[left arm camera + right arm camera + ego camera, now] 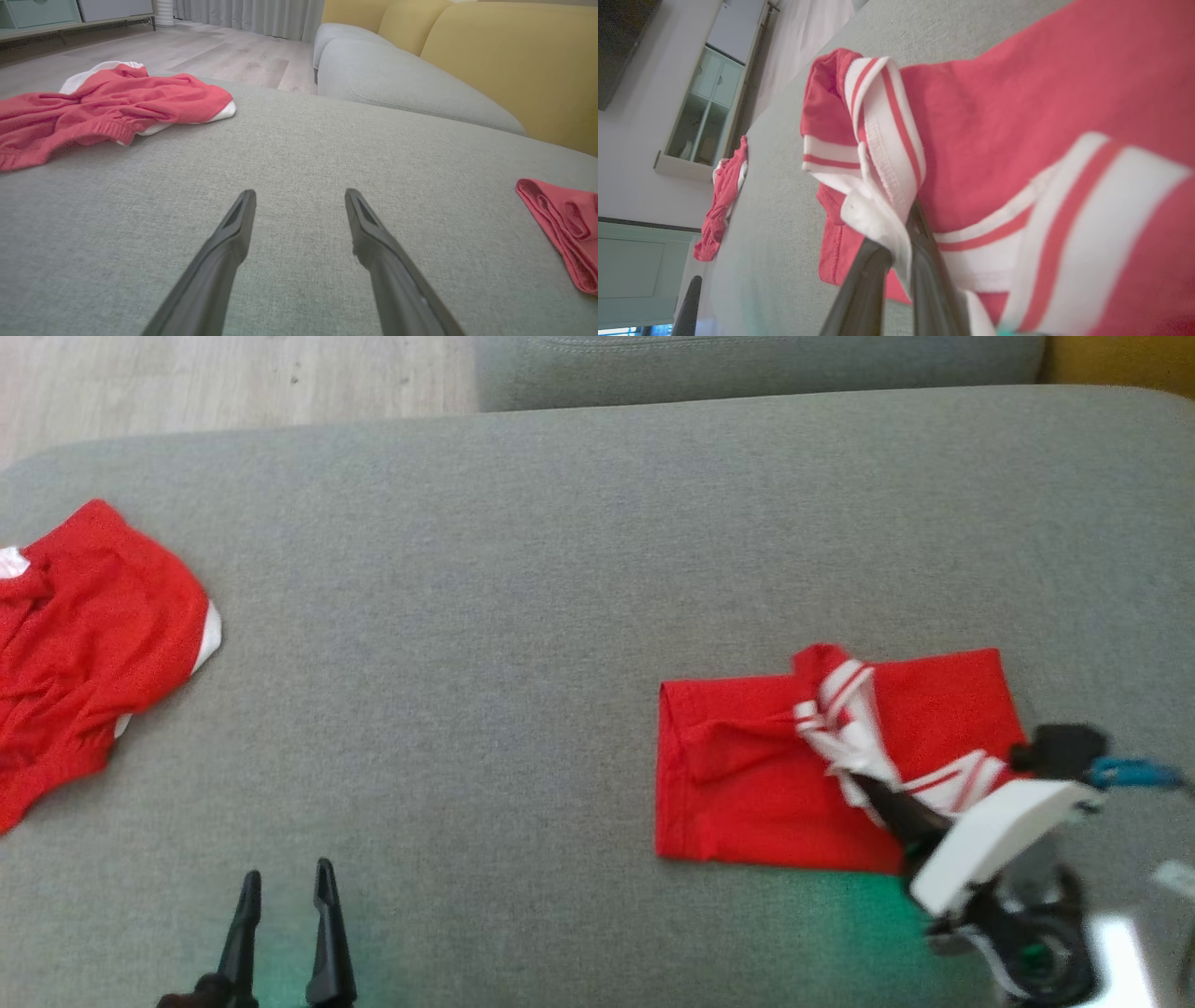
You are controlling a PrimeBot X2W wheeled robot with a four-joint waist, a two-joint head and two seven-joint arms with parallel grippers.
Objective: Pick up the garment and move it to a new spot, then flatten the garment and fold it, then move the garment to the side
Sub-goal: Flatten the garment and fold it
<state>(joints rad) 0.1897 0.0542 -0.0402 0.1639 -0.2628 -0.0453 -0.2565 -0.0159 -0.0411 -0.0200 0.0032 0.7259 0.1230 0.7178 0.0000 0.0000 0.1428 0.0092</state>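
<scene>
Since the right gripper [866,789] pinches only the striped trim [845,709] of the folded red garment [747,775] lying at the right of the grey cushion [523,616], dragging could unfold it; the left gripper [285,887] hangs spread.

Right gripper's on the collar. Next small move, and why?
Probably use the right gripper to fold the collar left over the garment and let go: it lies folded on the cushion, striped collar clamped in that gripper; left gripper open, apart.

The folded garment [747,784] at lower right is red with white, red-striped trim. The crumpled garment [84,644] at left is red with white edges. The sofa cushion [523,569] is grey.
</scene>
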